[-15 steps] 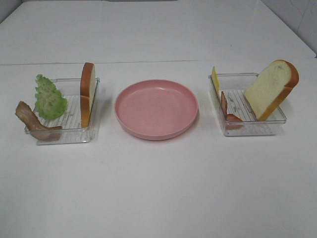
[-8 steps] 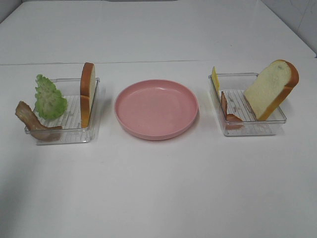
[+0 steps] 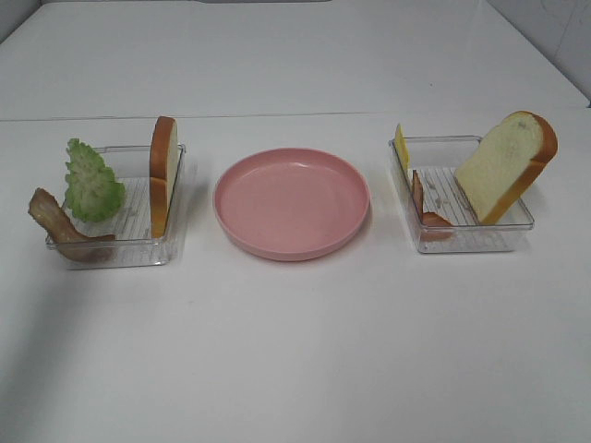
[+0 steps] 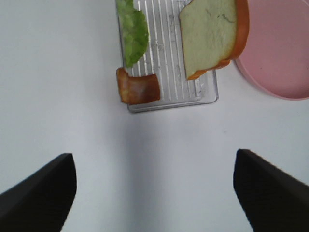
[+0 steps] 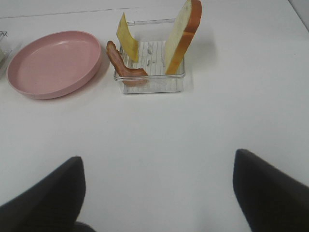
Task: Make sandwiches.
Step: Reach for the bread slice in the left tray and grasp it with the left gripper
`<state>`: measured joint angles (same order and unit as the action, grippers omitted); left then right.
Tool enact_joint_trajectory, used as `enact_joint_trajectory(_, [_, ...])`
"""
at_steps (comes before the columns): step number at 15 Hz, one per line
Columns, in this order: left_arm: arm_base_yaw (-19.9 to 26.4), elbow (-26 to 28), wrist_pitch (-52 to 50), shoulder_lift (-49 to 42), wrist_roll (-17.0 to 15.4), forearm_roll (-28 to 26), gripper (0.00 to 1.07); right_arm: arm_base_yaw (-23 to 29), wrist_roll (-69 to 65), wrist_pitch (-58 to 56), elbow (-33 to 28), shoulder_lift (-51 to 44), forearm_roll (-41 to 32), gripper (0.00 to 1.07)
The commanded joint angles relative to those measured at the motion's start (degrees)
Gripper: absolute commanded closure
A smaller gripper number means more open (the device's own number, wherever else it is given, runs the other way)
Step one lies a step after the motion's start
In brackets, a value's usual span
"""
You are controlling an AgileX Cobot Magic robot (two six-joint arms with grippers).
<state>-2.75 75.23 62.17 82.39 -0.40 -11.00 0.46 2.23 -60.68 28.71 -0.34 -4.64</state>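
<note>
White tabletop (image 3: 295,351) all around.

Left tool (image 4: 153,154): spread wide, holding nothing, up off the tabletop. Straight ahead of it and well apart, left tray (image 3: 111,257) of clear plastic. Three food pieces inside:
- Green lettuce (image 3: 92,182), standing up on the side away from the right tool.
- Left bacon strip (image 3: 60,231), just beside the lettuce at the corner nearest the left tool, sticking out over the rim.
- Left bread slice (image 3: 162,175), standing on its edge along the side toward the right tool.

Right tool (image 5: 157,155): also spread wide, holding nothing, up off the tabletop. Straight ahead of it and well apart, right tray (image 3: 471,242), clear like the other. Three pieces inside:
- Yellow cheese square (image 3: 401,146), at the far corner on the side toward the left tool, leaning on the wall.
- Right bacon strip (image 3: 425,208), on the same side but nearer the right tool, propped against the wall.
- Right bread slice (image 3: 506,164), on the side away from the left tool, tilted out over the rim.

Between the two trays and apart from both, round pink plate (image 3: 292,203). Ahead of each tool and off toward the other one.
</note>
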Motion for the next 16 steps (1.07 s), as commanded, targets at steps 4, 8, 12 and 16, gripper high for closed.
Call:
enact_joint_trajectory(4, [-11.0,16.1,5.7,16.8,-14.8,10.6,0.24,-0.2,0.4,0.3,-0.1,-0.6,0.1,0.29])
enact_joint_trajectory(8, [-17.6,27.3,10.7,28.4,-21.1,15.4,0.24,-0.2,0.4,0.3,-0.1,-0.6,0.1,0.29])
enact_joint_trajectory(12, [-20.5,35.0,11.2,35.9,-21.9,15.1,0.24,-0.2,0.4,0.3,-0.1,-0.6,0.1,0.29])
enact_joint_trajectory(16, [-20.7,39.4,11.6,42.8,-21.9,14.4,0.24,-0.2,0.4,0.3,-0.1,-0.6,0.1,0.29])
